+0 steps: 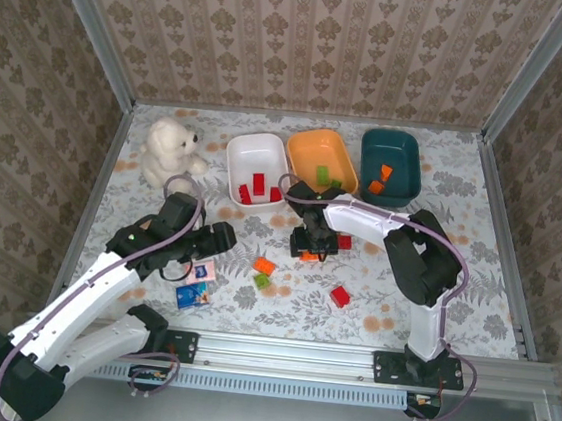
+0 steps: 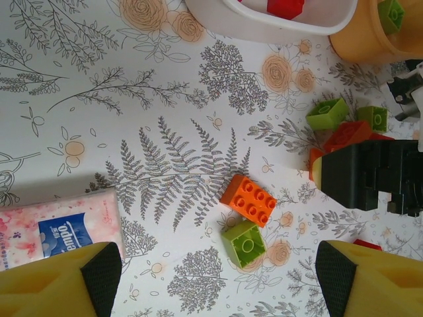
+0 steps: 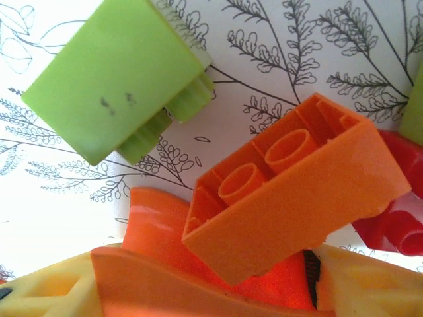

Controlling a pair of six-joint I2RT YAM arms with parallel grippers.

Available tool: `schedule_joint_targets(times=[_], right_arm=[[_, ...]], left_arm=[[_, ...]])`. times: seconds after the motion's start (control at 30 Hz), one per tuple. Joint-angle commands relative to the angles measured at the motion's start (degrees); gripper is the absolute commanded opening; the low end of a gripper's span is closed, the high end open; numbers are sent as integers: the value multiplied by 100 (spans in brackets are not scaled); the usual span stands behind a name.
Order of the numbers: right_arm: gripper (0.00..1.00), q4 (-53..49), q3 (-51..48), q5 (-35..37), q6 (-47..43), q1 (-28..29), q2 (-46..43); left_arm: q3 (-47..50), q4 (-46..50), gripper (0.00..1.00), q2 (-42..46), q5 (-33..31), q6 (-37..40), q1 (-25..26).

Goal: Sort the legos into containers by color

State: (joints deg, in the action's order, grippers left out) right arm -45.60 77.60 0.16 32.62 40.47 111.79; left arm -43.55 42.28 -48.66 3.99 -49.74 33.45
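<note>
Right tool [image 1: 312,246] at worktop [image 1: 475,281] centre, pointed down, closing on orange lego [image 3: 291,198]. In wrist view, green lego [image 3: 112,72] lay at 10 o'clock of it, and red lego [image 3: 390,224] touched it at 3 o'clock.

Left tool [image 1: 223,237] at 9 o'clock of right tool, fingers [image 2: 59,284] wide apart, holding nothing.

Loose orange brick [image 1: 264,265] and green brick [image 1: 261,282] at 7 o'clock of right tool, red brick [image 1: 339,296] at 5 o'clock.

White bin [image 1: 232,155], orange bin [image 1: 299,147], teal bin [image 1: 368,147] in row at 12 o'clock, holding red, green, orange pieces in that order.
</note>
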Motion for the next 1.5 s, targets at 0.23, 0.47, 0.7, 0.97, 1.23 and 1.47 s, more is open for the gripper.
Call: schedule_joint_targets(times=[0.23,0.47,0.7,0.97,1.23,1.47], right_arm=[[53,-1214,506,611,-58,-612,-2111],[51,-756,984,632,316,-2262,-1833],[48,-142,1690,671,2070,-3239,-665],[48,-919,3132,1141,3496,-3590,689],[49,-897,3151,874,4884,-3711,1271],[59,-1094,3394,677,5815,-3722,1727]], left_arm=[[-360,-288,80,-330,-86,84,369],[-1165,-812,80,-1596,-93,578,921],[-1951,-1101,80,-2575,32,864,1127],[-2159,-1156,80,-2835,36,900,1221],[-2046,-1016,80,-2649,-81,911,1220],[-2067,-784,80,-2519,-153,980,1192]])
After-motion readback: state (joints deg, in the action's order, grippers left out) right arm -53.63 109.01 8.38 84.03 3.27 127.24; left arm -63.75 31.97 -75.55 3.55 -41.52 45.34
